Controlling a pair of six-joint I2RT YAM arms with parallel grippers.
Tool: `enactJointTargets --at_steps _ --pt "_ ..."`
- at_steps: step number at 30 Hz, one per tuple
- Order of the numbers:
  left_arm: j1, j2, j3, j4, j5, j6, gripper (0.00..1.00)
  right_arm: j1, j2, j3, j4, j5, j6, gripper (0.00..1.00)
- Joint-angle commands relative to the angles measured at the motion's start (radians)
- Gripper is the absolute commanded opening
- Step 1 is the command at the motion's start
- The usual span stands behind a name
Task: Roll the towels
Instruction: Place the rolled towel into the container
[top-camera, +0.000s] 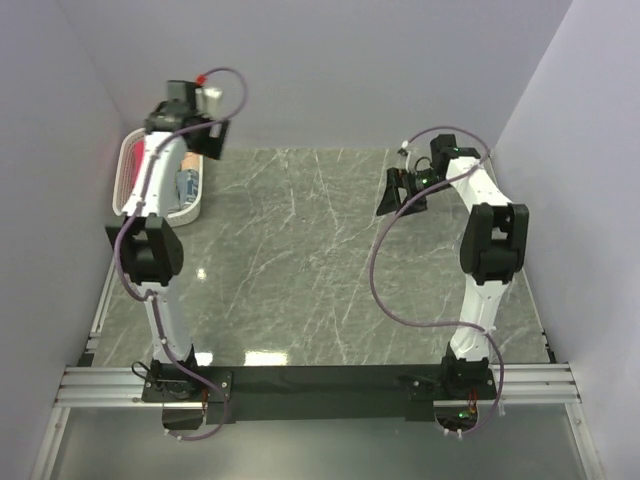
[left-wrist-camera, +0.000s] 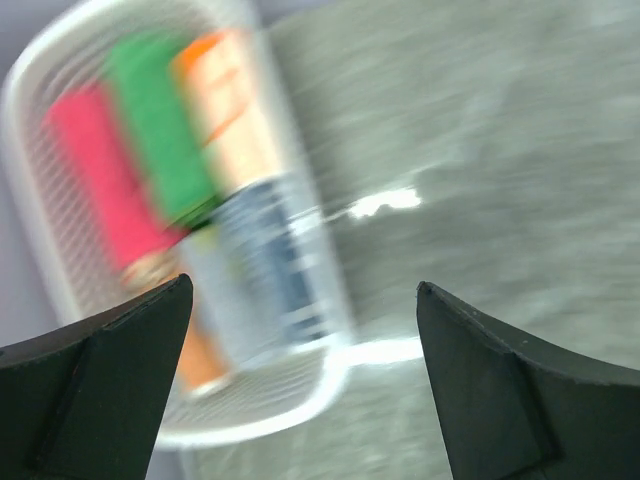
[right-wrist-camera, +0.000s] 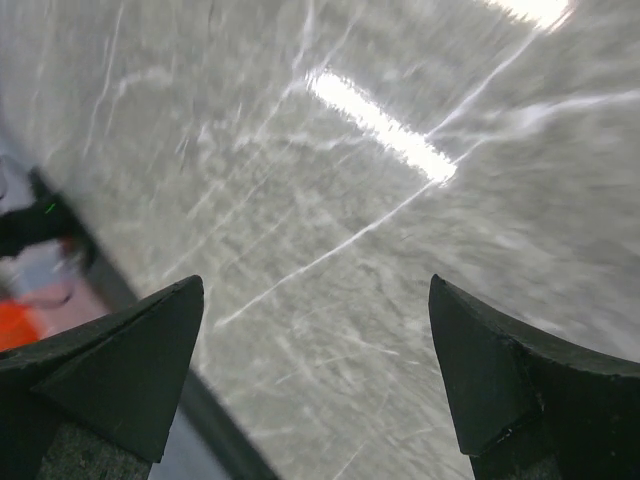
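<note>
Several rolled towels lie side by side in a white perforated basket (left-wrist-camera: 260, 425): a pink-red one (left-wrist-camera: 100, 180), a green one (left-wrist-camera: 160, 130), an orange one (left-wrist-camera: 225, 110) and a grey-blue one (left-wrist-camera: 260, 260). The left wrist view is blurred. My left gripper (left-wrist-camera: 303, 285) hangs open above the basket's far end, with nothing between its fingers. From above, the left gripper (top-camera: 212, 140) is at the far left over the basket (top-camera: 195, 210). My right gripper (top-camera: 402, 198) is open and empty over bare table on the right; the right gripper (right-wrist-camera: 315, 281) has only marble beneath it.
The grey marble table (top-camera: 300, 260) is walled in by pale panels on three sides. The basket stands against the left wall. The table's dark edge (right-wrist-camera: 215, 420) runs along the lower left of the right wrist view.
</note>
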Motion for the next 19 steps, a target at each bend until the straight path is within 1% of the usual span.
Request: enactJointTargets --at_steps 1,2,3,4,5,6,7,10,13,14,15,19 --pt "-0.136 -0.042 0.032 0.034 0.057 -0.05 1.0 -0.006 -0.197 -0.029 0.145 0.148 0.043 1.0" --pt "-0.159 -0.042 0.024 0.04 0.066 -0.059 0.99 -0.007 -0.226 -0.052 0.212 0.18 0.054 1.0" --pt "-0.196 -0.042 0.003 0.041 0.091 -0.079 1.0 -0.006 -0.276 -0.096 0.24 0.243 0.089 1.0" --pt "-0.207 -0.042 -0.012 0.042 0.129 -0.093 0.99 -0.007 -0.297 -0.112 0.255 0.259 0.086 1.0" --pt "-0.214 -0.045 -0.032 0.051 0.161 -0.11 0.99 -0.007 -0.315 -0.123 0.267 0.273 0.08 1.0" --pt "-0.221 -0.05 -0.075 0.059 0.234 -0.13 0.99 0.0 -0.352 -0.161 0.28 0.318 0.083 1.0" --pt "-0.221 -0.051 -0.1 0.068 0.266 -0.18 0.99 0.009 -0.372 -0.185 0.295 0.341 0.089 1.0" --pt "-0.221 -0.044 -0.188 0.099 0.361 -0.237 0.99 0.026 -0.442 -0.29 0.329 0.368 0.082 1.0" --pt "-0.221 -0.051 -0.279 0.149 0.382 -0.25 0.99 0.046 -0.498 -0.392 0.358 0.403 0.065 1.0" --pt "-0.221 -0.062 -0.302 0.168 0.372 -0.286 1.0 0.054 -0.515 -0.428 0.364 0.409 0.06 1.0" --pt "-0.221 -0.067 -0.336 0.192 0.364 -0.293 0.99 0.057 -0.521 -0.443 0.367 0.411 0.06 1.0" --pt "-0.216 -0.068 -0.356 0.195 0.367 -0.285 1.0 0.055 -0.532 -0.479 0.381 0.429 0.059 1.0"
